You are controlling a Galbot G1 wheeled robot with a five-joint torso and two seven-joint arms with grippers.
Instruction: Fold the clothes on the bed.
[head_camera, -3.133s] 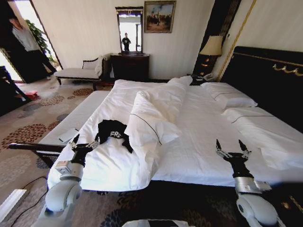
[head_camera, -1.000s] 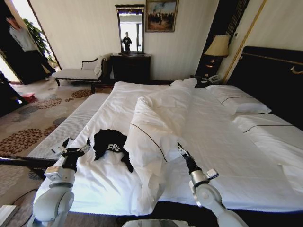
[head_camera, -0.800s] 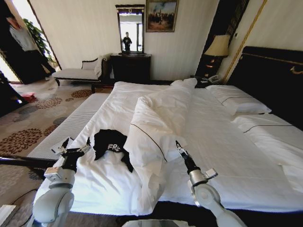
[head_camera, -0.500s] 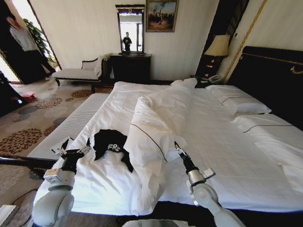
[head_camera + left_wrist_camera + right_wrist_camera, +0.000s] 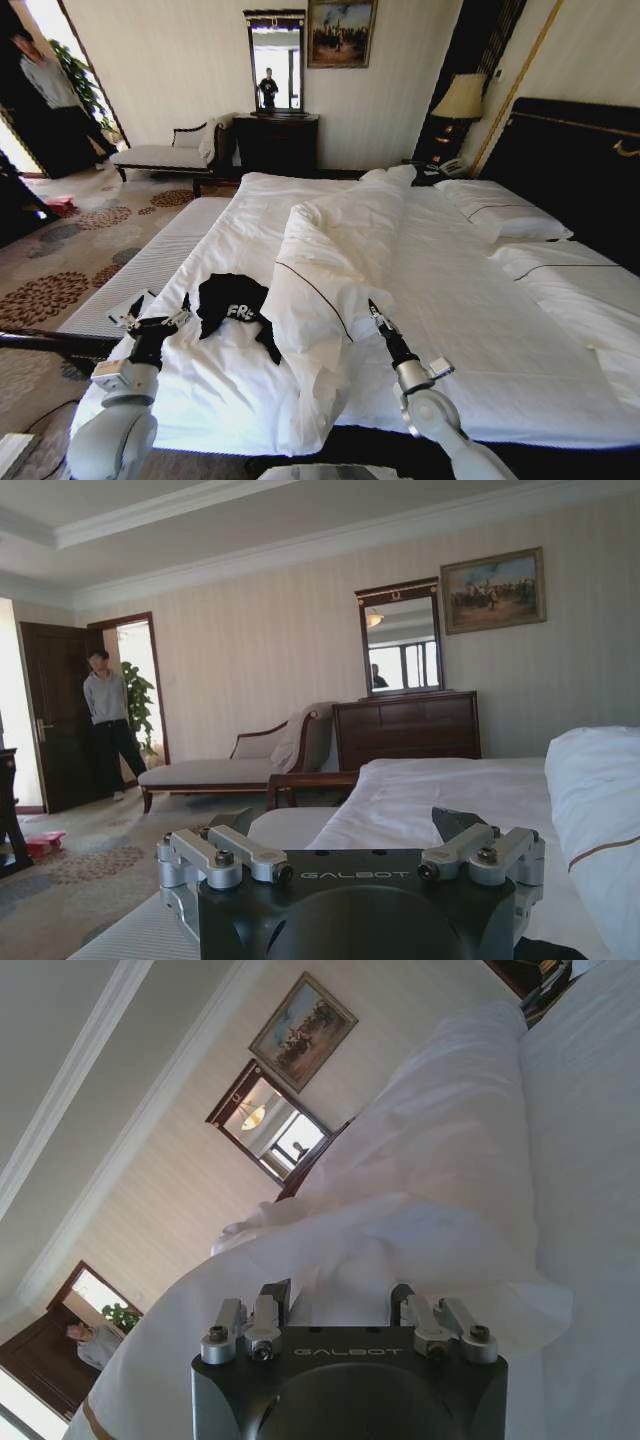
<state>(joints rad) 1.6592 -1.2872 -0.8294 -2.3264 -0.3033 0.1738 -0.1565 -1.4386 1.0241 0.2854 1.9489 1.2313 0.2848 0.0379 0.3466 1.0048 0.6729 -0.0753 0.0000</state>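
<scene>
The black T-shirt (image 5: 236, 306) lies crumpled on the near left of the bed (image 5: 470, 290); the left gripper (image 5: 157, 313) waits just left of it, fingers apart; the right gripper (image 5: 374, 312), fingers apart, touches the duvet (image 5: 335, 240), which it is about to grip.

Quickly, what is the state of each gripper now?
Left gripper: open, holding nothing, beside the black T-shirt.
Right gripper: half open, closing on the white duvet.

The head camera looks down across the bed (image 5: 470, 300) from its side, while both wrist cameras sit low, facing the mirror (image 5: 402, 640) wall all three share.
</scene>
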